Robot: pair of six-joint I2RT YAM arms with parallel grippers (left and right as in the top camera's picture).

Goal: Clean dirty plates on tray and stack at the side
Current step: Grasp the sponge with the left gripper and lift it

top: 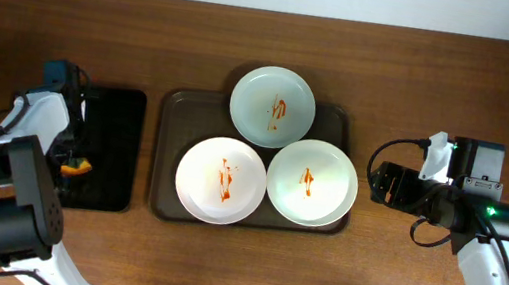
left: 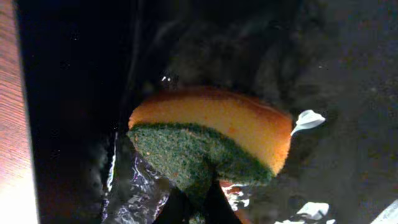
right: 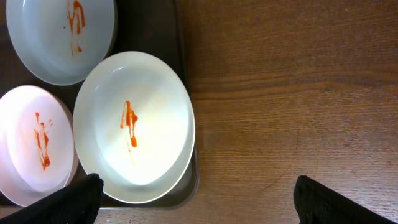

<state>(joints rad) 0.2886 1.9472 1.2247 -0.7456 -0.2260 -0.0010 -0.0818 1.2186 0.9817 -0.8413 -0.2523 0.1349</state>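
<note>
Slipping risk: orange and green scrub sponge point(left: 208, 140) pinched only by its green corner in the left gripper point(left: 194, 210); easy to drop onto the small flat black tray point(top: 116, 157) on the lift.
Bumping risk: three round white shallow plates point(top: 272, 107) point(top: 221, 180) point(top: 311, 181) packed edge to edge; easy to shove one into the next with a hard wipe.
Right gripper point(right: 198, 186): fingers spread wide, holding nothing, just beside the big brown tray with the raised rim point(top: 170, 110), over the brown wooden table point(top: 446, 80).
Plates now: all three on the brown tray, each with a red-orange sauce streak in the middle; none clean, none stacked yet.
</note>
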